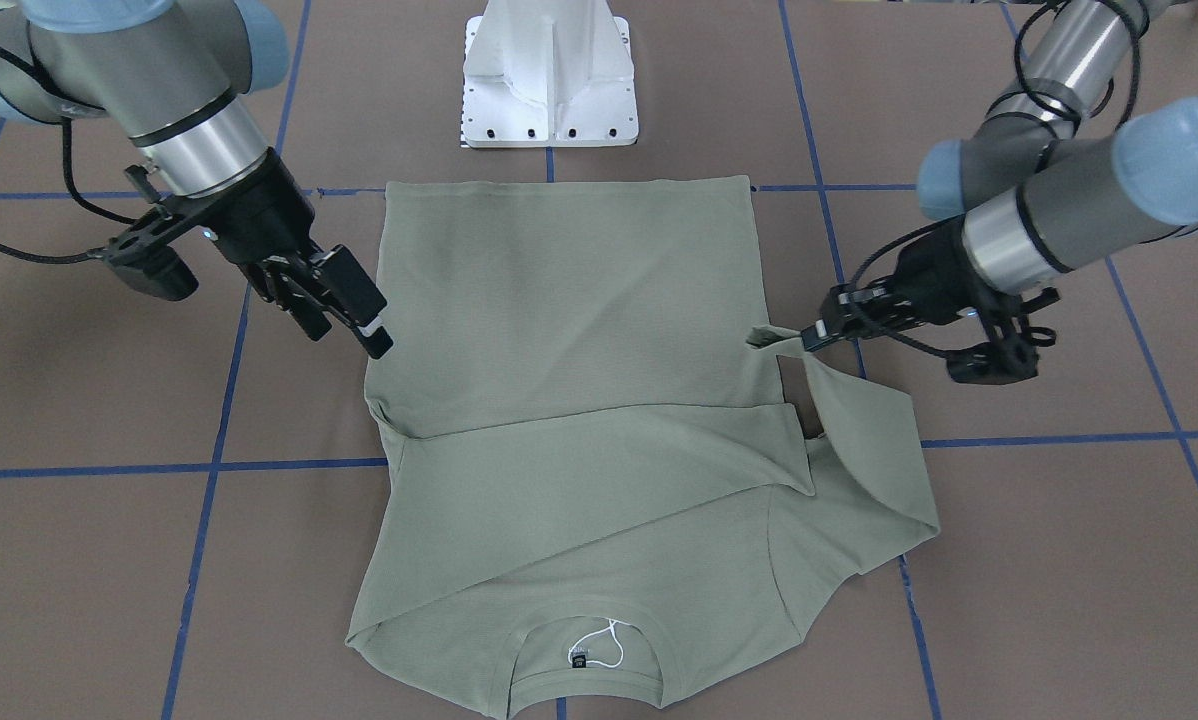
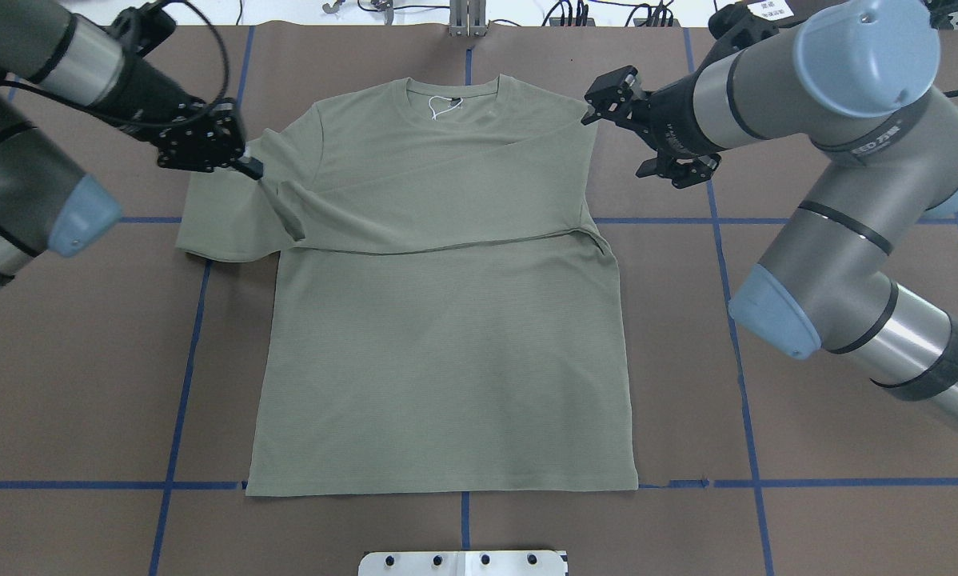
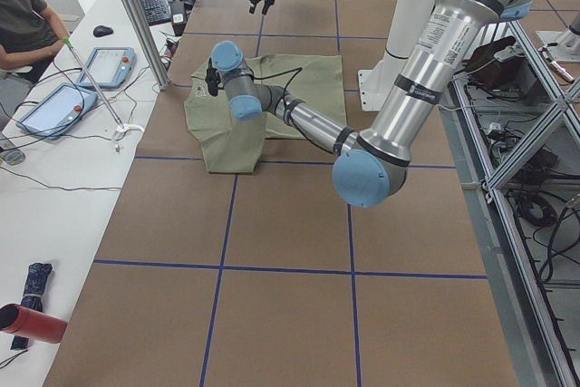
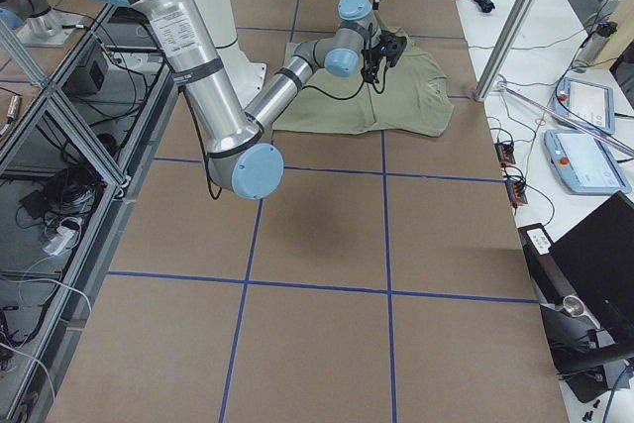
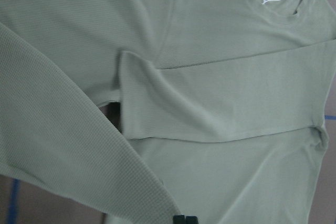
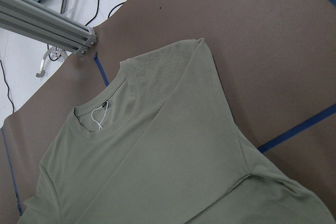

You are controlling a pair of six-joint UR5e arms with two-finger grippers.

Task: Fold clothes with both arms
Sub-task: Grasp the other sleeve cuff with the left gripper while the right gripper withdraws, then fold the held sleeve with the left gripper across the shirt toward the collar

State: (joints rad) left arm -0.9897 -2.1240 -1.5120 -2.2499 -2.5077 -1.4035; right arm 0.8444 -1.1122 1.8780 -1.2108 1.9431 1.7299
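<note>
Mid sleeve-fold: shirt [image 2: 447,360] flat on counter [image 2: 767,400], one sleeve laid across chest. Left gripper [image 2: 251,168] pinching the other cuff [image 1: 771,338]; right gripper [image 1: 344,320] hovering beside, seemingly open. Next: carrying cuff across, laying it smooth.

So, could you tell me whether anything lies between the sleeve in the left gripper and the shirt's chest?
Nothing foreign shows. The left gripper pinches the sleeve beside the shirt; only the other sleeve, already folded across the chest, lies there.
</note>
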